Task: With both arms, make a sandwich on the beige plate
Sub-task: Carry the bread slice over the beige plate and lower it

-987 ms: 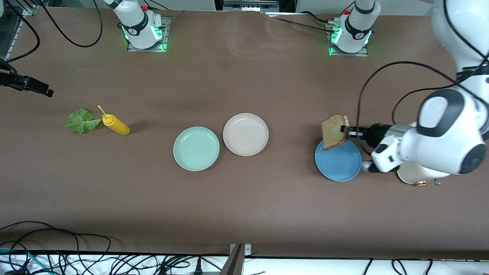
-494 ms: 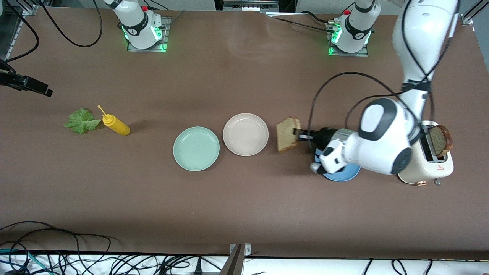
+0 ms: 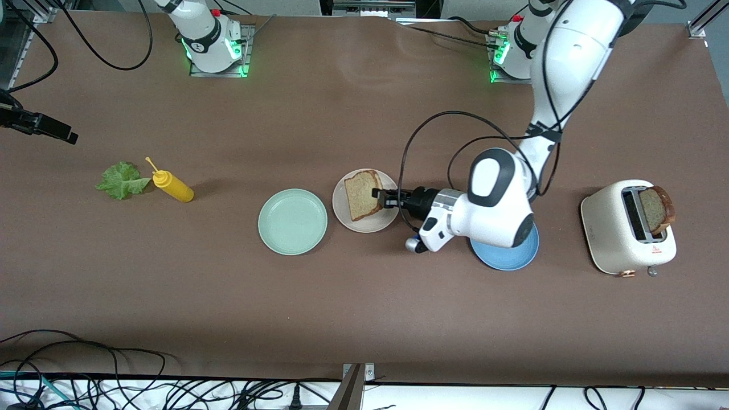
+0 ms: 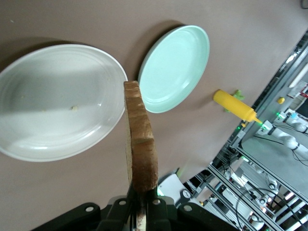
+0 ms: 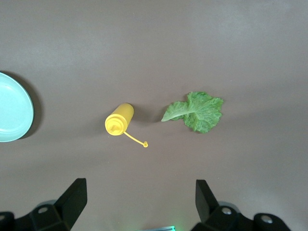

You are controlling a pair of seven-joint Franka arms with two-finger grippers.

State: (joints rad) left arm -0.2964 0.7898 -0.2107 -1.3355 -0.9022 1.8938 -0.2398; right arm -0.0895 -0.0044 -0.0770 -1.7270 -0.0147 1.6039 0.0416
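Brown matting covers the table [image 3: 342,302], with loose cables along the bottom edge of the front view. At the centre of that frame the left gripper [image 3: 380,199] is clamped on one edge of a bread slice [image 3: 363,194], holding it tilted over the beige plate [image 3: 356,223]; in the left wrist view the slice [image 4: 142,144] stands edge-on between the black fingers [image 4: 126,209], with the beige plate [image 4: 57,101] beneath it and bare apart from a crumb or two. Just beside that plate, lower and toward the frame's left, sits the mint-green plate [image 3: 293,221], with nothing on it. At centre right the blue plate [image 3: 507,256] lies partly under the left arm's wrist. Farther right stands a cream toaster [image 3: 609,239] with a second bread slice [image 3: 656,209] sticking up from one slot.

At the left of the front frame a yellow squeeze bottle [image 3: 172,186] stands upright, touching or nearly touching a lettuce leaf [image 3: 122,180]. The right gripper [image 5: 139,199] waits over them with its fingers spread wide and holding nothing; in the right wrist view the bottle [image 5: 119,120] and leaf [image 5: 197,111] are apart at mid-frame.
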